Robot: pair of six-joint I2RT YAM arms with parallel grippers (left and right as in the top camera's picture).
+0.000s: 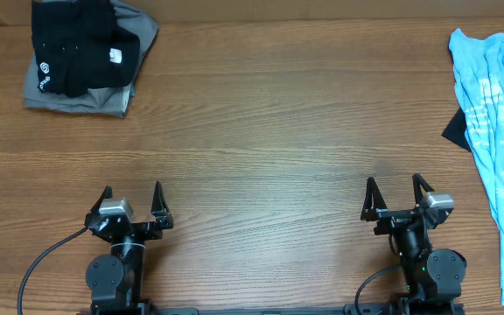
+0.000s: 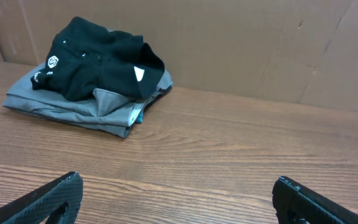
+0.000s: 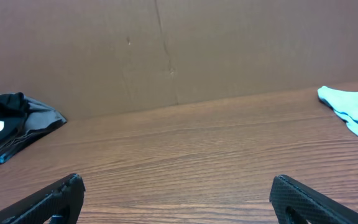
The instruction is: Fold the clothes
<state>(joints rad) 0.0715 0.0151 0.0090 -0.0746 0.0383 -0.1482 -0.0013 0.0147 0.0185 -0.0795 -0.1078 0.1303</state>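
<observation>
We see our left gripper (image 1: pixel 131 191) well above the table (image 1: pixel 261 140), its jaws spread wide with nothing between them. The right gripper (image 1: pixel 395 182) sits the same way, fingers far apart and empty.

The black T-shirt (image 1: pixel 77 48) lies well ahead of the left gripper and a little to its left. It is bunched in a loose heap, not spread flat, and rests on top of the grey folded garment (image 1: pixel 81 101), touching it. A white round logo (image 1: pixel 45 70) faces up on the heap's left side, and a small white tag (image 1: pixel 115 57) shows toward its right. From the right gripper, the T-shirt is far ahead and far off to the left, and only its edge shows in that wrist view.

The light blue printed shirt (image 1: pixel 497 114) lies ahead and to the right of the right gripper, well apart from it. A dark patch (image 1: pixel 456 129) pokes out from under the shirt's left edge. It is perhaps more cloth, though we cannot tell from here.

Beyond both grippers, a brown cardboard wall (image 2: pixel 260 43) stands at the table's far side.
</observation>
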